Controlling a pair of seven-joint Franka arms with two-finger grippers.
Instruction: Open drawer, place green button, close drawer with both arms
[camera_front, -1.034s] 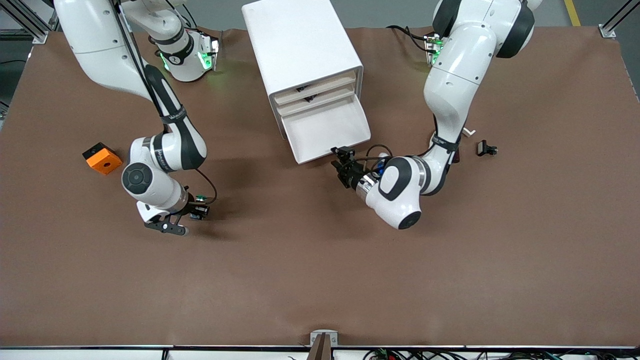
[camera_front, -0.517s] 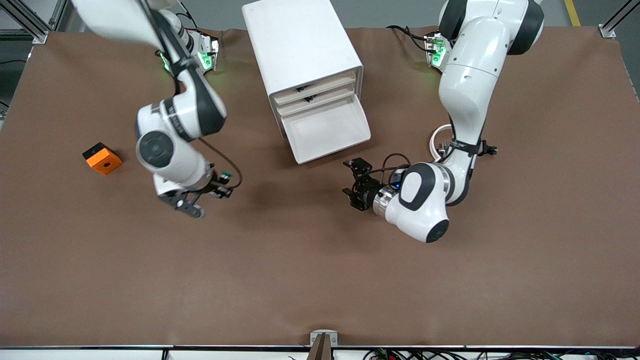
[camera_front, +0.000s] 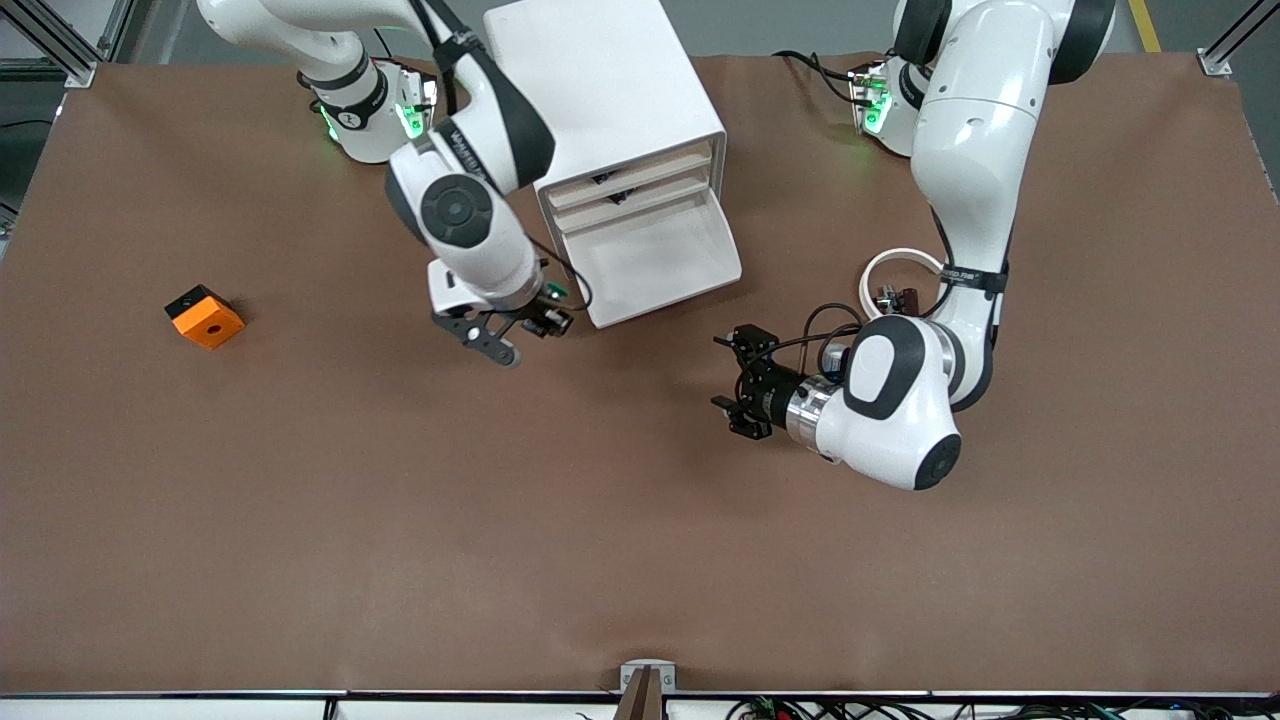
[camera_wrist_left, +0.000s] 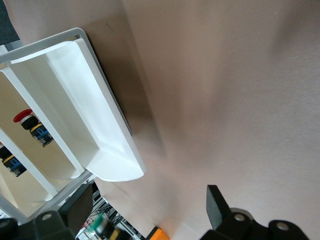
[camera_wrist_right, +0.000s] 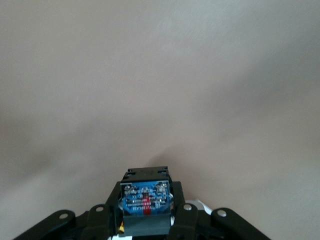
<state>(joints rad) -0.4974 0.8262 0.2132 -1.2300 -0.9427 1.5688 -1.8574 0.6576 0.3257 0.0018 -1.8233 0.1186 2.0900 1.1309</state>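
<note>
Button carried to the open drawer.
Right end effector (camera_front: 520, 328), closed on the button (camera_wrist_right: 146, 199), hung over worktop (camera_front: 640, 520) beside the drawer (camera_front: 655, 260); it should clear the rim before release. Left end effector (camera_front: 742, 385) was moving away from the drawer, fingers apart, empty.

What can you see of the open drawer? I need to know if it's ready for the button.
The open drawer is the lowest of the white cabinet, pulled out toward the front camera. It looks like smooth white plastic: a shallow tray with raised side walls and a curved front lip. Its inside shows bare. Neither claw touches it; the right claw hangs beside its front corner, and the left claw is apart over the table.
</note>
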